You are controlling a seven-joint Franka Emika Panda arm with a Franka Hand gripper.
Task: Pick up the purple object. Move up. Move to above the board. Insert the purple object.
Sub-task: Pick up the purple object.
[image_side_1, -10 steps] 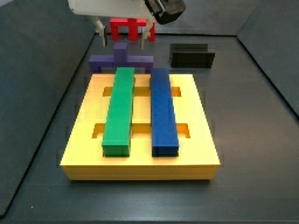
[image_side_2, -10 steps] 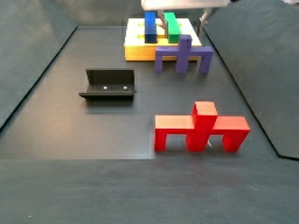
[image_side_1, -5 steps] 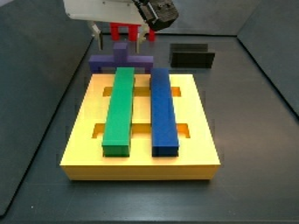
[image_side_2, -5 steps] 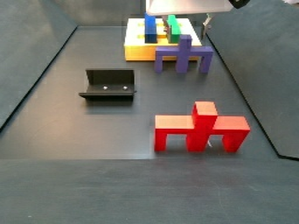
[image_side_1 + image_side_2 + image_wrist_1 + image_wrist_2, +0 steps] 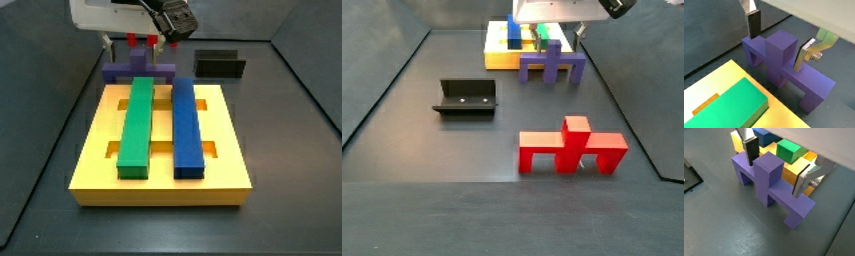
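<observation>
The purple object (image 5: 783, 60) stands on the dark floor just beyond the far end of the board (image 5: 94, 165), the yellow slab carrying a green bar (image 5: 135, 125) and a blue bar (image 5: 187, 125). It also shows in the other views (image 5: 767, 183) (image 5: 140, 72) (image 5: 553, 65). My gripper (image 5: 777, 42) is open and low over it. In both wrist views the fingers (image 5: 751, 150) stand on either side of the upright stem, apart from it, with their tips near the crossbar. In both side views the gripper (image 5: 140, 48) (image 5: 552, 38) sits right above the piece.
A red piece (image 5: 572, 148) stands on the floor away from the board, partly hidden behind my gripper in a side view (image 5: 150, 40). The black fixture (image 5: 465, 97) (image 5: 219, 63) stands on the floor beside it. Dark walls ring the floor.
My gripper has come down over the purple object, so its fingers now flank the stem. The pieces and the board have not moved.
</observation>
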